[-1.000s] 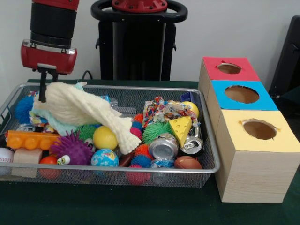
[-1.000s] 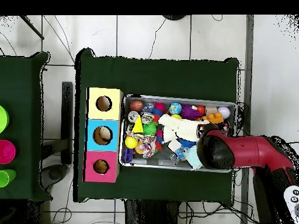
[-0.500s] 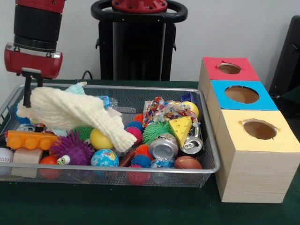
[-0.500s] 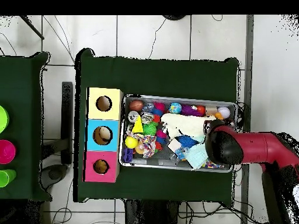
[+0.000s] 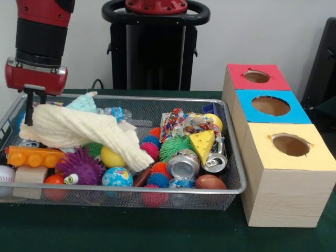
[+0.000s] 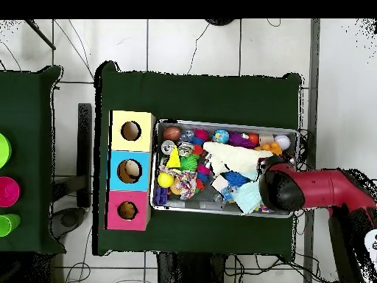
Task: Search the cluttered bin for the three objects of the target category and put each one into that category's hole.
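Note:
My gripper [image 5: 32,107] hangs over the left end of the wire bin [image 5: 157,192], shut on one end of a cream knitted cloth [image 5: 79,131]. The cloth trails rightwards and down across the toys. In the overhead view the red arm [image 6: 309,188] covers the gripper, and the cream knitted cloth [image 6: 232,157] lies across the wire bin [image 6: 228,123]. Under and beside the cloth lie a purple spiky ball [image 5: 80,165], a yellow ball [image 5: 113,156], a globe ball [image 5: 116,177], a crushed can [image 5: 182,164] and a cheese wedge [image 5: 202,143].
Three boxes stand right of the bin: a red-topped box [image 5: 256,77], a blue-topped box [image 5: 271,106] and a yellow-topped box [image 5: 290,146], each with a round hole. An orange block [image 5: 34,156], a baseball [image 5: 5,174] and a small football [image 5: 210,182] lie near the bin's front.
My gripper has carried the cloth's end leftwards to the bin's left end and sunk a little since half a second ago. The cloth lies lower and flatter over the toys.

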You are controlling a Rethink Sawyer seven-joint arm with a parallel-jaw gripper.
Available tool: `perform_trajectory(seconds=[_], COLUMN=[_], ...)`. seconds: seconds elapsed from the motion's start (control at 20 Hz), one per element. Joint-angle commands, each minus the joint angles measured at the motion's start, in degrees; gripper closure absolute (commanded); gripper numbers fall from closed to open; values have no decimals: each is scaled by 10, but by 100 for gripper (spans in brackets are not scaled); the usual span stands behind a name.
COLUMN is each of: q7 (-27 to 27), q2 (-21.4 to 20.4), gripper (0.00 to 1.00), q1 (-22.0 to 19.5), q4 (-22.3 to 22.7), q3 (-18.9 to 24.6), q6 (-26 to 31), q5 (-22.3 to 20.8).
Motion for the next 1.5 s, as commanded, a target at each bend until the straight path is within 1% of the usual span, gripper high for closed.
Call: perform_trajectory(seconds=[0.05, 0.15, 0.3, 0.5, 0.65, 0.9, 1.1, 1.2, 1.3, 1.4, 1.45, 1.5], q7=[-148, -151, -169, -190, -190, -150, -113, -104, -121, -133, -140, -137], q2=[-17, -31, -53, -78, -90, -89, -88, -78, -60, -48, -40, -39], gripper=[100, 100, 100, 100, 100, 100, 100, 100, 100, 100, 100, 100], q1=[-22, -27, -47, -63, -71, -66, -53, -56, -90, -113, -124, -124], q4=[-8, 0, 14, 25, 34, 56, 77, 89, 112, 128, 135, 139], q3=[-5, -16, -11, -10, -13, -35, -56, -54, -24, 1, 13, 16], q6=[51, 67, 76, 90, 97, 88, 73, 72, 75, 90, 100, 105], q5=[-49, -47, -38, -33, -36, -56, -66, -54, -10, 26, 44, 50])
